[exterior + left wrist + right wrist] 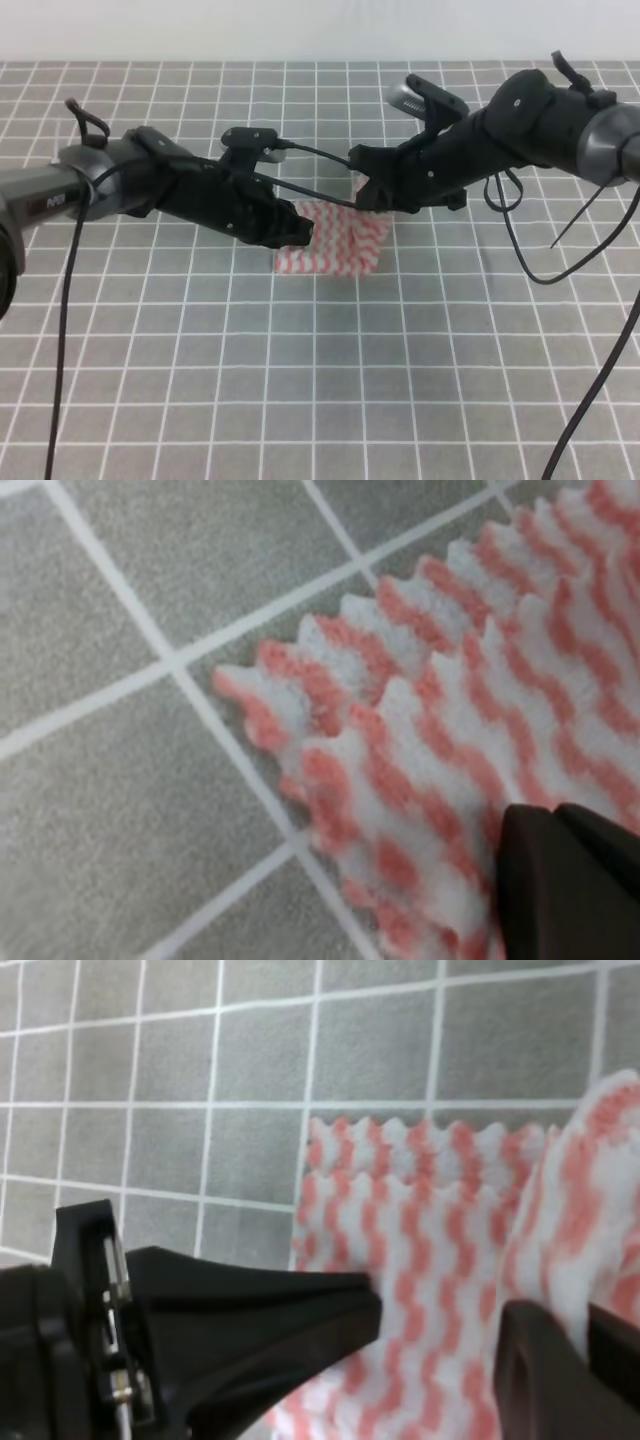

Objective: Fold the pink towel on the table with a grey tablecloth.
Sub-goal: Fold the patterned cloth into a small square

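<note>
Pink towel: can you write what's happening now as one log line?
stage: folding | pink towel: partly folded on grey tablecloth | left pincer: at towel's left edge | right pincer: at far edge, grip unclear

The towel is thin cloth with pink-and-white zigzag stripes and pinked edges. It lies near the middle of the table, bunched into a small, roughly square shape with layers overlapping. In the left wrist view one scalloped edge lies over another layer; in the right wrist view a fold rises at the right. The table is covered in flat grey cloth gridded with thin white lines.
</note>
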Tool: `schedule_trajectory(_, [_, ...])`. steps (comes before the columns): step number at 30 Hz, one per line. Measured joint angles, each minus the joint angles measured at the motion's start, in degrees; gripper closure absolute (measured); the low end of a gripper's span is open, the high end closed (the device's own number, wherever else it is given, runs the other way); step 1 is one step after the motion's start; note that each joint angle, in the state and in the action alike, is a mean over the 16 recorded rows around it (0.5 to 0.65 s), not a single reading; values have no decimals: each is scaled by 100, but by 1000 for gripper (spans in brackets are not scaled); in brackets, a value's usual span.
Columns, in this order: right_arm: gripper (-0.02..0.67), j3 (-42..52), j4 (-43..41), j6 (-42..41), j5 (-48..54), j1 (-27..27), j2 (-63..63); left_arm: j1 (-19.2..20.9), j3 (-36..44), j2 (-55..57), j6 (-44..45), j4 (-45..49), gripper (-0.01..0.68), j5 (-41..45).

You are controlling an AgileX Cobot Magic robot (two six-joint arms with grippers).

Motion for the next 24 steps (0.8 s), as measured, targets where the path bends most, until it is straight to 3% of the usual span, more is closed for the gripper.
schedule_trajectory(16, [661, 0, 134, -1, -9, 89, 20, 312, 13, -118, -24, -90, 676, 922])
schedule_trajectory(24, [661, 0, 136, 0, -12, 170, 21, 317, 15, 86, -28, -107, 676, 879])
